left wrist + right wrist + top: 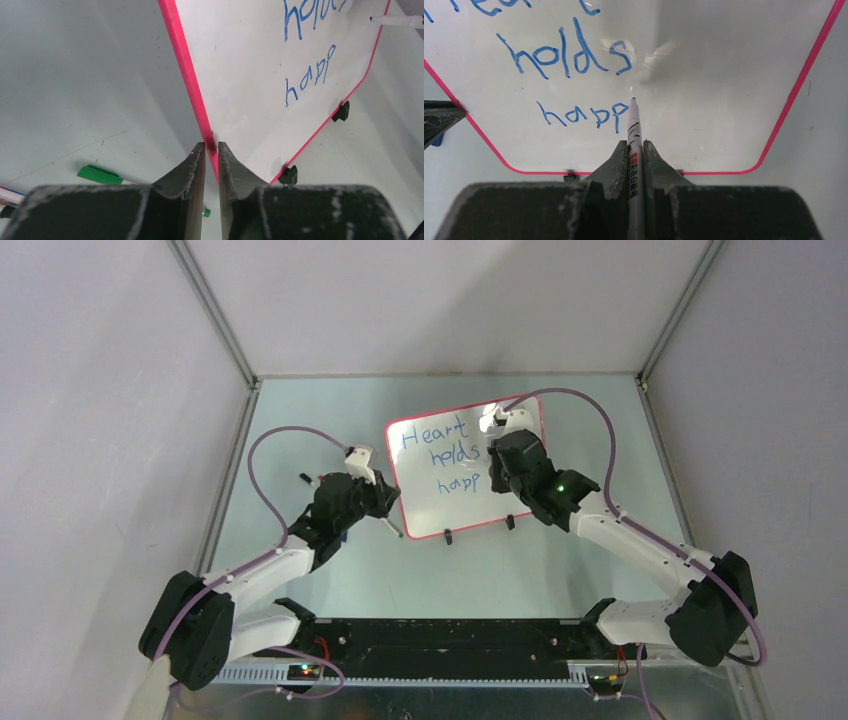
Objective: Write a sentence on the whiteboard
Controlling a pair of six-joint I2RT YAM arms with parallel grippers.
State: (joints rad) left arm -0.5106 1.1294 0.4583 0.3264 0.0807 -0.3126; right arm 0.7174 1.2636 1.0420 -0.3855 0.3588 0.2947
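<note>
1. Blue sentence (pixel 574 57) stops at "happ" on the upright whiteboard (pixel 470 512)
2. Right jaws grip the marker (pixel 634 135), tip just right of the last p
3. Left jaws clamp its red left edge

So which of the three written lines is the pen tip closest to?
The bottom line, "happ": the marker in the right gripper points its tip just right of the last p. "holds" and "Heart" lie higher up the whiteboard.
</note>
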